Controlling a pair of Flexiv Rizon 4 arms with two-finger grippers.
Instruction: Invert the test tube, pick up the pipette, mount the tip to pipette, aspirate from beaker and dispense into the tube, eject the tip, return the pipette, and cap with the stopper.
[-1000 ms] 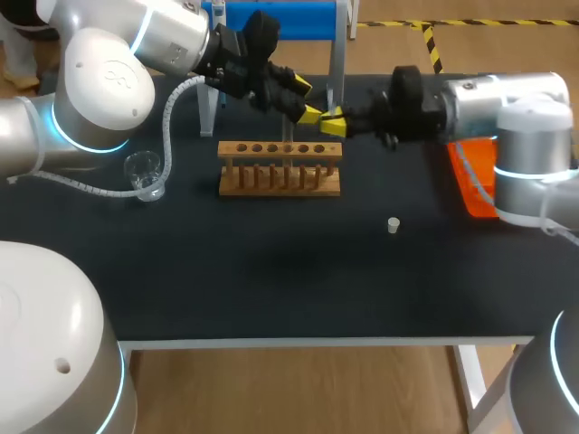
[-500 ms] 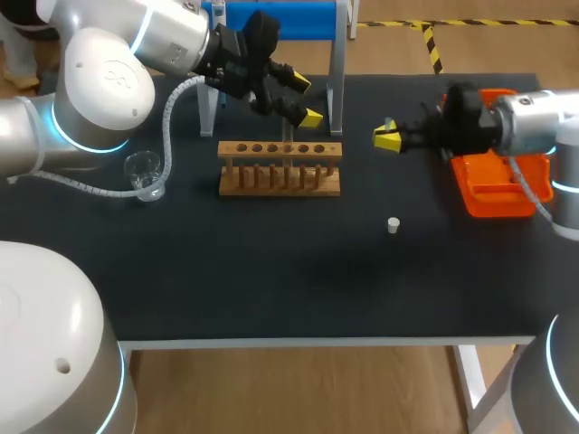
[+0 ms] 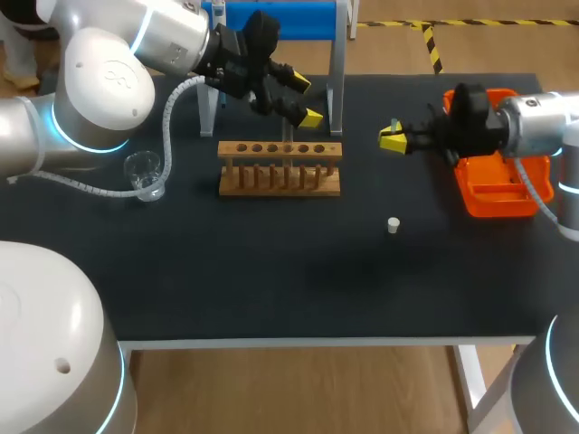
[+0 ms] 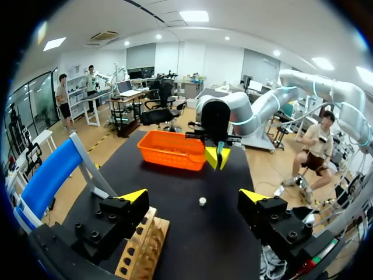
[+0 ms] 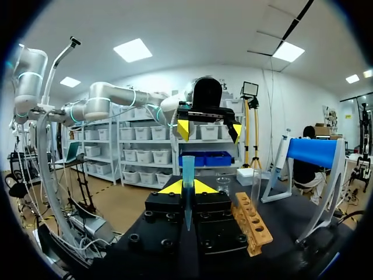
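1. The beaker (image 3: 145,174) stands on the bench (image 3: 271,271) at far left.
2. The left gripper (image 3: 306,101) hangs wide open and empty just behind the wooden rack (image 3: 280,168) (a clear test tube (image 5: 255,188) stands upright in it).
3. The stopper (image 3: 393,225) lies alone, right of the rack.
4. The right gripper (image 3: 391,139) is closed on a blue pipette tip (image 5: 187,172), near the orange tray (image 3: 493,194).
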